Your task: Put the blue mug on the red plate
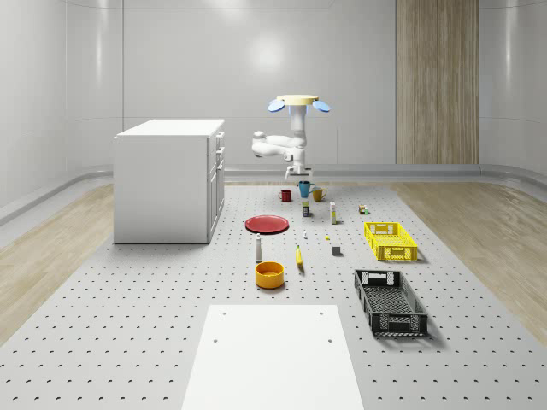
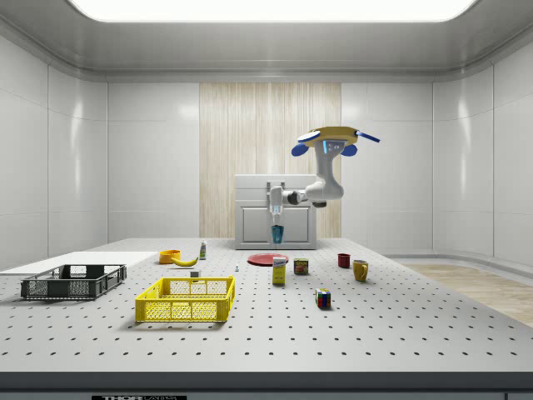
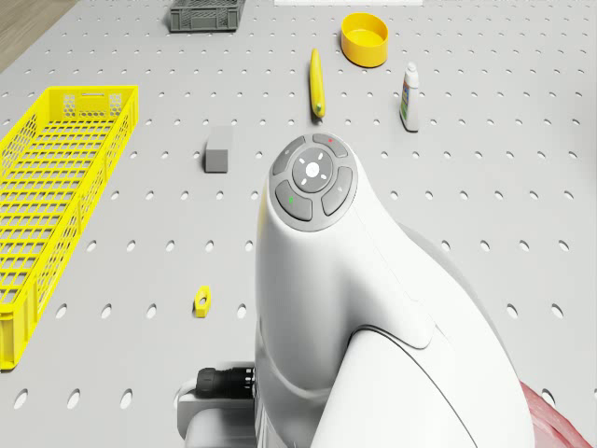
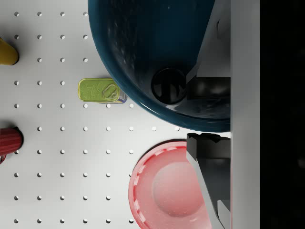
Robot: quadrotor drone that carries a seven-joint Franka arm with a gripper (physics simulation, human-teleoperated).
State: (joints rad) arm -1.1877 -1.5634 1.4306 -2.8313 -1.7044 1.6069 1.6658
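Two fingers (image 4: 209,157) are pinching the blue mug (image 4: 157,52) by its wall, one inside and one outside, so you've got it clamped and lifted clear of the worktop (image 1: 171,325). In the side view the mug (image 2: 277,232) hangs under the gripper (image 2: 276,218) with open air below it. The drone (image 2: 331,137) hovers above the worktop's far end, near the white cabinet (image 1: 168,179), with the arm (image 2: 312,193) bent down and out to the side view's left.

From the wrist view the red plate (image 4: 164,188) sits below and just beside the mug, not straight under it. On the worktop it's (image 1: 267,224) toward the far half, near the cabinet's corner.

A green tin (image 4: 100,90) lies on the worktop close to the mug's outline, and a red mug (image 4: 9,140) and a yellow mug (image 4: 7,52) stand further off. The yellow crate (image 1: 390,240) and black crate (image 1: 390,301) sit along the worktop's right edge in the whole-scene view.
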